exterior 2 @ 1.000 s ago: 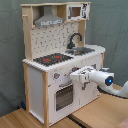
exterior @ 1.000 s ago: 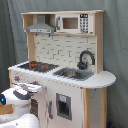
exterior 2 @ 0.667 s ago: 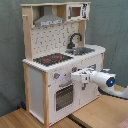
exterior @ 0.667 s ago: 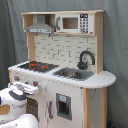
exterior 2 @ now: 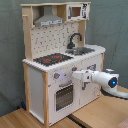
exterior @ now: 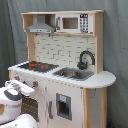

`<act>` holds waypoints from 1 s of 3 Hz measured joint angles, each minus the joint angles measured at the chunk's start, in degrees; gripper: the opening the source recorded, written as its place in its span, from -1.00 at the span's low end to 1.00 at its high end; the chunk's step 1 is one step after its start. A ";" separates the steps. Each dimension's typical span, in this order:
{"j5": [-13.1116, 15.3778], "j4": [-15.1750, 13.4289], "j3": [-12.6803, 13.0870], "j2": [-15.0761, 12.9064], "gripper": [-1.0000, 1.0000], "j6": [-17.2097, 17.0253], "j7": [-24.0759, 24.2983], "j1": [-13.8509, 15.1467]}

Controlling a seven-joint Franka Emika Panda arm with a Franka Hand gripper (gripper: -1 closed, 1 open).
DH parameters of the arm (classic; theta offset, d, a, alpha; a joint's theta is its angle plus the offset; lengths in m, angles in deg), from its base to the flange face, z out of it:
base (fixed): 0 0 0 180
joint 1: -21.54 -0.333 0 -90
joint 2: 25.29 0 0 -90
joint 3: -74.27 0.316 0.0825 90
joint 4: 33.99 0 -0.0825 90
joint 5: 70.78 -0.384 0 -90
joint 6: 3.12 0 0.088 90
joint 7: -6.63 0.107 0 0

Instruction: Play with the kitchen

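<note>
Both exterior views show the kitchen (exterior 2: 55,60) oven window (exterior 2: 64,96).

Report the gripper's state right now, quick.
Gripper: cannot be told whether open or closed; it sits right at the front of the kitchen, near the top of the oven door, with nothing visibly held.

A dark grey-green fabric curtain (exterior: 10,30) hangs in soft vertical folds across the whole backdrop in both exterior views. In the second exterior view, a light wooden table (exterior 2: 100,112) fills the foreground under even, diffuse lighting.
</note>
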 joint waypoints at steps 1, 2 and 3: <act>0.00 0.01 0.82 0.00 1.00 -0.29 5.57 -1.31; 0.00 0.01 2.76 0.15 1.00 -0.59 11.77 -2.48; 0.00 0.02 3.63 0.26 1.00 -0.81 17.32 -3.76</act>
